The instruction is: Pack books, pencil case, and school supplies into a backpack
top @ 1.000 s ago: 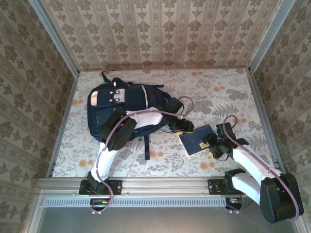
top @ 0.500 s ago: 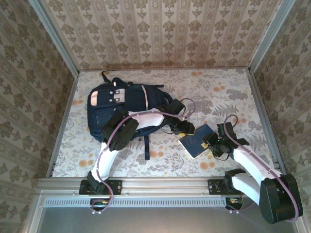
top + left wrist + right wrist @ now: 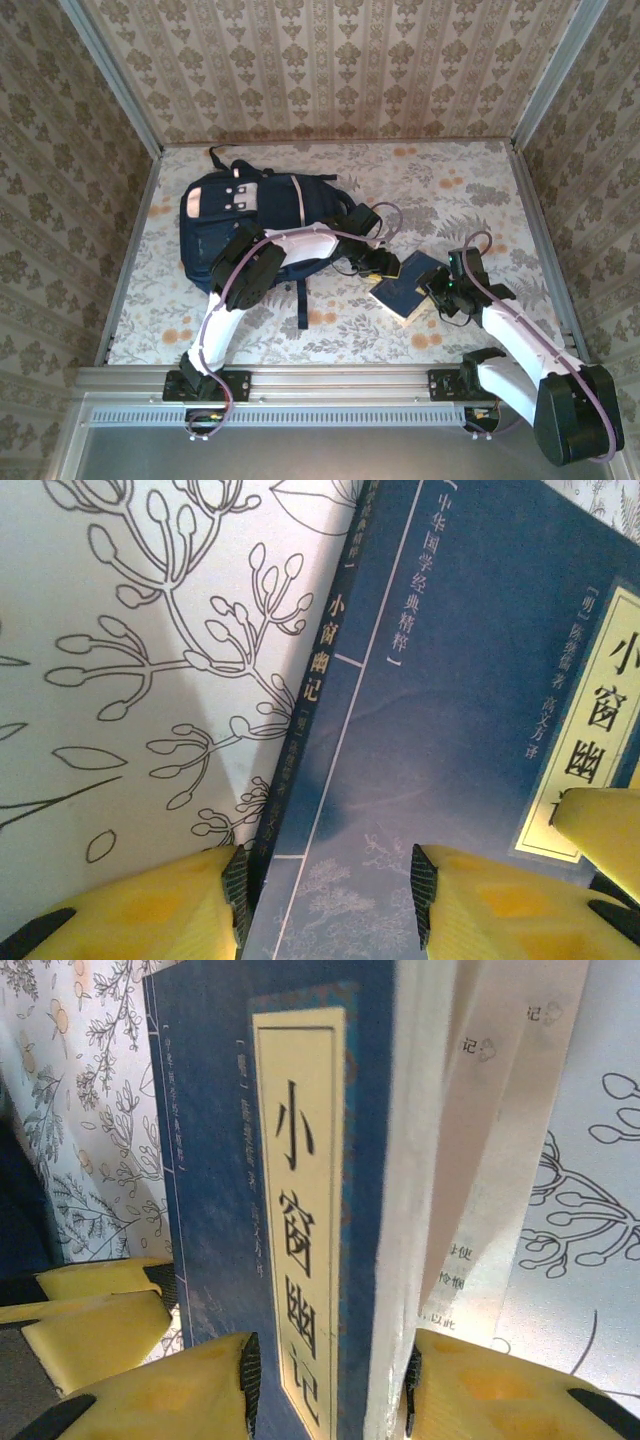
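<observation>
A navy book with a yellow label (image 3: 408,285) is tipped up on the floral table, right of the navy backpack (image 3: 250,220). My right gripper (image 3: 440,290) is shut on the book's page edge: one pad lies on the cover (image 3: 215,1180) and the other on the white pages, and loose pages fan out beside it. My left gripper (image 3: 383,265) stands open over the spine corner, with the spine (image 3: 330,650) beside one of its fingers (image 3: 170,910). The left fingers (image 3: 100,1310) also show in the right wrist view. The pencil case and the school supplies are out of view.
A loose backpack strap (image 3: 302,300) trails toward the front edge. Patterned walls close in the table on three sides, and a metal rail (image 3: 320,378) runs along the near edge. Bare tablecloth (image 3: 450,180) lies at the back right.
The book's right edge has come up off the table and the book has shifted slightly left. The jaws of both grippers have narrowed, and the right gripper has moved in onto the page edge.
</observation>
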